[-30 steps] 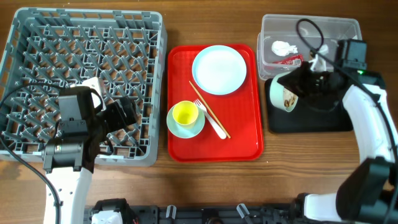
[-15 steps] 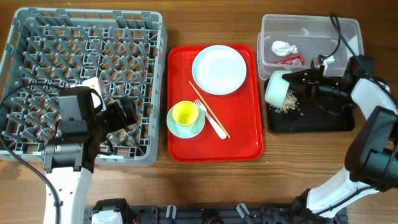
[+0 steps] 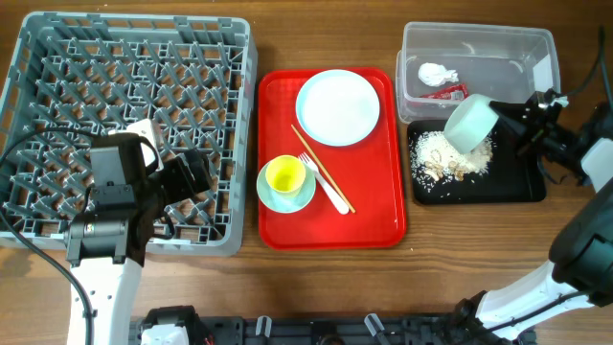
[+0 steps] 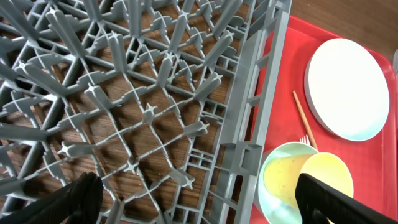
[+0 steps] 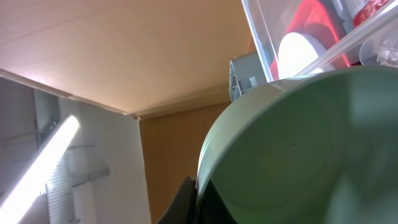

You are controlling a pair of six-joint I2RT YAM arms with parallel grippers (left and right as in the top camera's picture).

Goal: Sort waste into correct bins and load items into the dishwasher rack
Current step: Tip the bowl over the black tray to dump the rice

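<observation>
While tipped over the shallow black rectangular tray (image 3: pixel 522 188) at the right, the pale green round bowl (image 3: pixel 469 123) sits in the right claw (image 3: pixel 508 119), which seems clamped on its rim, though the grip itself is hidden. Loose white-beige food crumbs (image 3: pixel 442 158) lie scattered on that tray. Just beyond, the clear rectangular plastic tub (image 3: pixel 498 46) holds the crumpled white paper wad (image 3: pixel 436 72) and small red sauce packet (image 3: pixel 450 92). Left claw (image 4: pixel 205 198) hangs over the large grey plastic pegged rack (image 3: pixel 57 57), fingers wide apart.

Green bowl (image 3: pixel 470 123) tilted above black tray (image 3: pixel 518 188), crumbs (image 3: pixel 446 159) on the tray.
</observation>
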